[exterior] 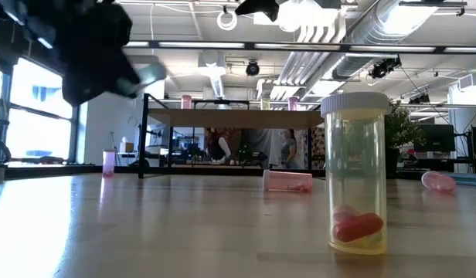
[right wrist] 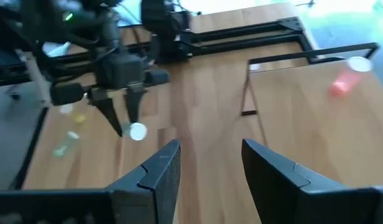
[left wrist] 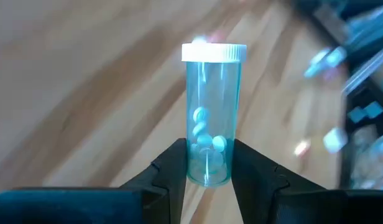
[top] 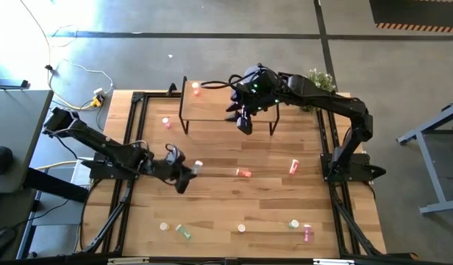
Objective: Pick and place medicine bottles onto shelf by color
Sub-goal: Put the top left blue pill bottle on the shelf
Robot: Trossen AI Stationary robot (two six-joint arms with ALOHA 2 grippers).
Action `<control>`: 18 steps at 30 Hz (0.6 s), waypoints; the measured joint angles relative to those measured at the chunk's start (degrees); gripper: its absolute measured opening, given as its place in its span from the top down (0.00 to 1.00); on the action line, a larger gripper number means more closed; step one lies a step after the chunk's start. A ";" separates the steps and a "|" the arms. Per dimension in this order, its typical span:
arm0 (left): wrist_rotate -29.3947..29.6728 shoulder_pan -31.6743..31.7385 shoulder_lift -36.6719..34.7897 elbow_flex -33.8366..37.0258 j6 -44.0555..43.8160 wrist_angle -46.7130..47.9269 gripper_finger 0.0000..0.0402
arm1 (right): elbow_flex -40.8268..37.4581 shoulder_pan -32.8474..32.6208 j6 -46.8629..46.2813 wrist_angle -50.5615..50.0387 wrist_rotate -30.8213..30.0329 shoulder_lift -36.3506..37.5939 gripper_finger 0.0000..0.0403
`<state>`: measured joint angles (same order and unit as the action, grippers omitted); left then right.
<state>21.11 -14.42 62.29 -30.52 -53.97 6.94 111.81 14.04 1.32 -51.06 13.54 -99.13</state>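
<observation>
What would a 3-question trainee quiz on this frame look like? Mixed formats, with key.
1. True or false: the left gripper is shut on a bottle.
2. What lies on the shelf? A) one red bottle B) nothing C) three bottles
3. Fill in: the right gripper hangs open and ____, by the shelf's front edge.

Key: 1 true; 2 C; 3 empty.

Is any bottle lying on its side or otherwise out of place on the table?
Yes. Several lie tipped over on the table: a red bottle near the middle, a pink bottle and a green bottle along the near edge.
</observation>
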 joint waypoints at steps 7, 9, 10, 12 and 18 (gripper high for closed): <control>-0.20 6.59 -0.74 -0.02 13.76 -14.37 0.75 | -0.04 0.04 1.57 0.48 1.81 -0.26 0.59; -1.01 9.09 -0.69 -0.02 17.15 -18.36 0.75 | -0.07 0.21 1.60 1.59 4.49 -0.26 0.58; -1.48 10.23 -0.51 -0.02 18.81 -20.03 0.75 | -0.07 0.34 1.60 2.28 5.78 -0.26 0.57; -2.47 12.85 -0.43 -0.02 21.68 -21.99 0.75 | -0.07 0.68 1.66 3.62 7.78 -0.26 0.55; -8.04 20.40 -0.43 -0.02 29.83 -27.99 0.75 | -0.09 1.85 3.58 5.84 8.76 -0.56 0.49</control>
<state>13.07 5.97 61.87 -30.55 -24.13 -21.05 111.72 15.90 4.90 -45.22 22.31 -99.69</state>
